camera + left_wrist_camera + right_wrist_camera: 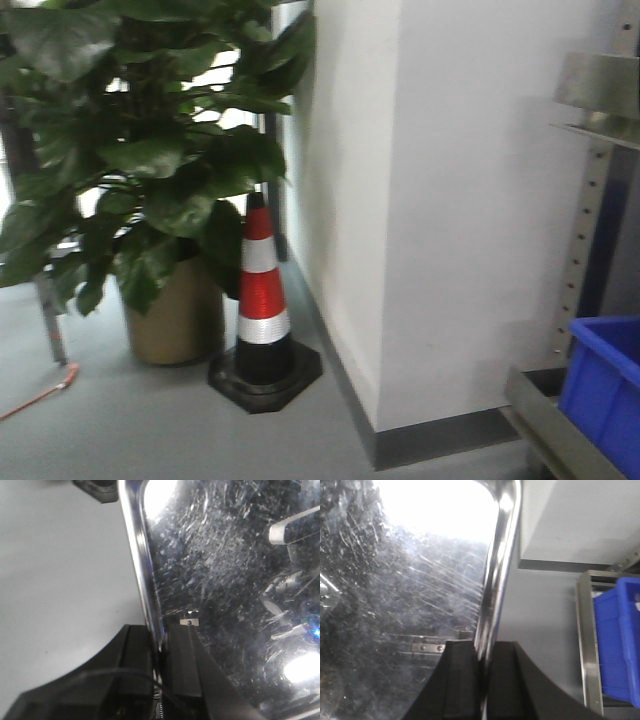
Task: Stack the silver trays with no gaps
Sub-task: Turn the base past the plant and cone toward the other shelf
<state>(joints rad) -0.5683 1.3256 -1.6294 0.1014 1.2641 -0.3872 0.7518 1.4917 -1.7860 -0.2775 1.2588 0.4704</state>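
The left gripper (161, 652) is clamping the out-turned rim (142, 565) of a shallow, shiny, scratched stainless-steel silver tray (230, 570). One black finger (142, 665) is sitting outside the rim and the other is sitting inside the pan. The jaws are standing narrow, closed on the metal.

The right gripper (482, 665) is gripping a rim (502, 540) in the same way, with its black fingers (462, 680) pressing both faces of the edge. It cannot be told from the wrist views alone whether both grippers are holding opposite rims of one silver tray.

The silver tray is hanging off the plain grey floor (60, 580), carried only by the grippers. In the right wrist view, a blue plastic bin (620, 640) is sitting beyond the rim, behind a brushed-steel shelf rail (587, 645).

In the front view, a red-and-white striped traffic cone (262, 300) is standing beside the white wall corner (450, 200). A large green leafy plant (150, 150) in a tan round pot (175, 320) is standing just beside the traffic cone.
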